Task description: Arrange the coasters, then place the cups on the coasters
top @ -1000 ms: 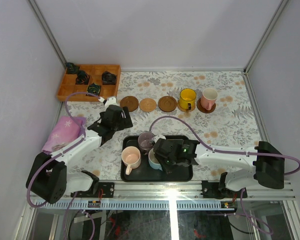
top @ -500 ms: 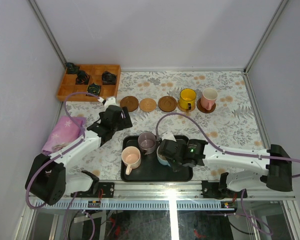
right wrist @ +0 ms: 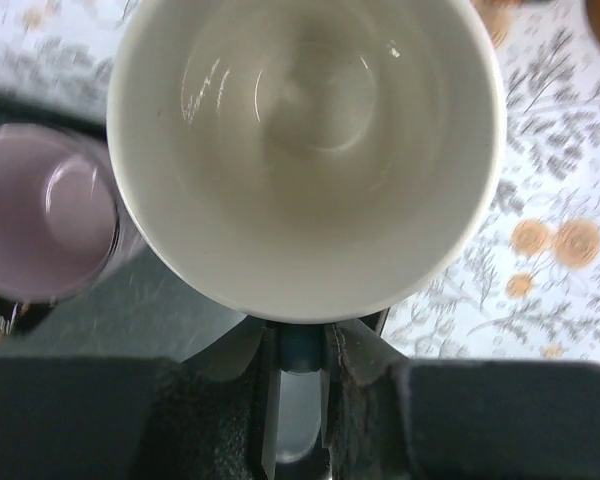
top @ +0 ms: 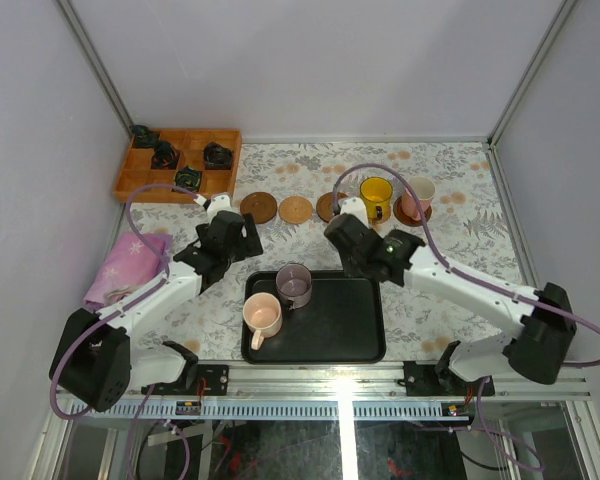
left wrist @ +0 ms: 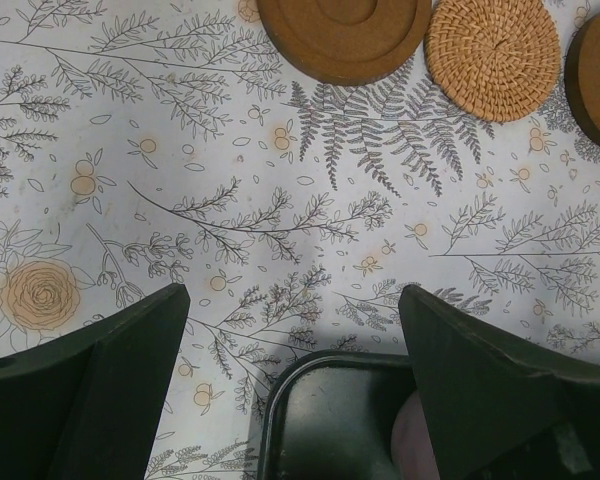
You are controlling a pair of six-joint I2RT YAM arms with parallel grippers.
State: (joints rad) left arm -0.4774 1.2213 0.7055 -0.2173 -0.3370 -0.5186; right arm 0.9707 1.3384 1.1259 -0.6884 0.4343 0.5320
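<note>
The cup [right wrist: 305, 140] hung over the flowered cloth just beyond the black tray [top: 350, 330], clamped at its handle side by the right gripper [right wrist: 300, 335], near the row of coasters [top: 296, 209]. The mauve cup [top: 294, 284] and peach cup [top: 263, 315] stood on the tray. The left gripper [left wrist: 292, 300] hovered beside the tray's far-left corner, fingers spread and holding nothing.

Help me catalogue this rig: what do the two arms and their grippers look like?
Both match: the left arm and right arm have white links, bulky black joints and black bases, each trailed by a looping purple cable. The left gripper has broad, black, wedge-shaped fingers. The right gripper is black too, with a small green light behind it.
</note>
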